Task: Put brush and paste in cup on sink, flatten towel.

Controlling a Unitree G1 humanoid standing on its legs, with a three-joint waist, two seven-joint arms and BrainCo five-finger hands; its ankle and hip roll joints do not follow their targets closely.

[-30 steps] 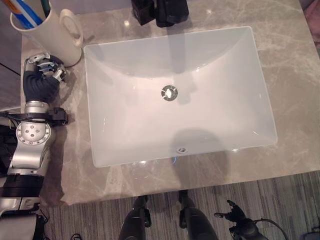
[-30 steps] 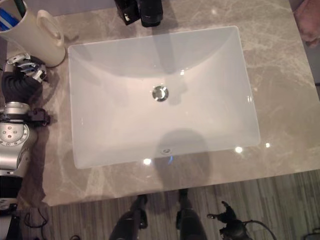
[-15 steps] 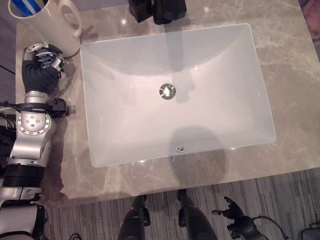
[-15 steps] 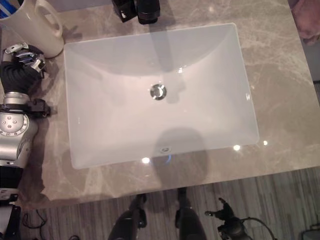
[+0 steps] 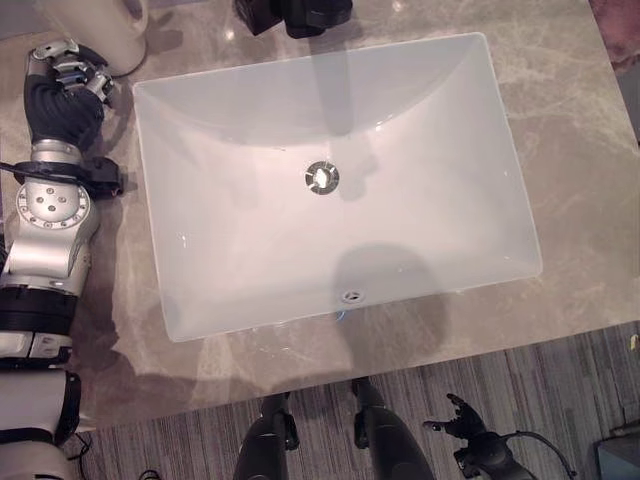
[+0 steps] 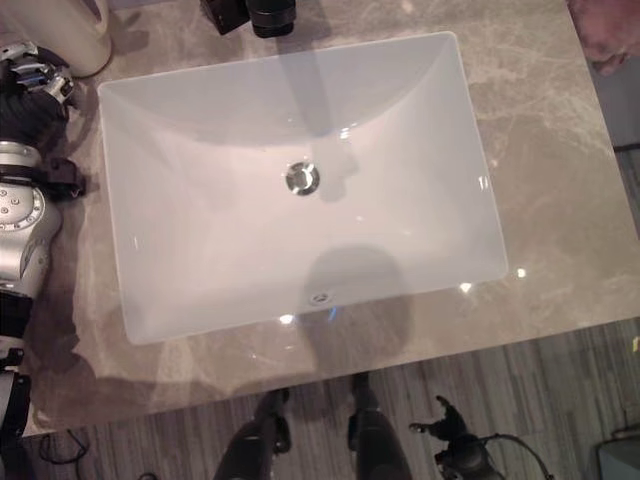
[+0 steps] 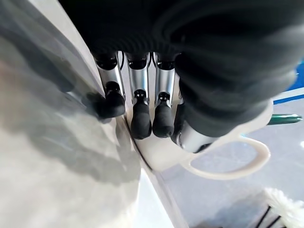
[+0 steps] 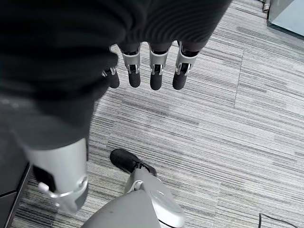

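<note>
Left hand (image 5: 68,88) of mine sits on the stone counter (image 5: 585,230) at the far left corner, just beside the cream cup (image 5: 112,30) and to the left of the white sink (image 5: 330,180). Its fingers (image 7: 141,118) are curled shut with their tips against or just short of the cup's base, clamped on nothing; I have been pushing the cup back with it, away from the counter's front edge; the cup is where the brush and paste belong, and the hand is close enough to steady or leave the cup. In my left wrist view a blue and white item (image 7: 294,85) and a green one (image 7: 285,118) poke out past the cup's rim, so the brush and paste appear to be in the cup, though I cannot tell which is which. The cup stands upright on the counter by the sink's far left corner, handle (image 7: 228,159) turned toward the basin side, which keeps it clear of the bowl.

Right hand (image 8: 147,71) hangs low beside me over the striped floor (image 8: 228,142), fingers loosely apart and empty, simply parked. A pinkish cloth (image 6: 605,40), probably the towel, lies at the far right corner of the counter, cut off by the frame, so I cannot judge how bunched it is. That is likely what is left for me, and it sits on my right hand's side. A dark tap fitting (image 5: 290,14) stands behind the sink at the far edge.
</note>
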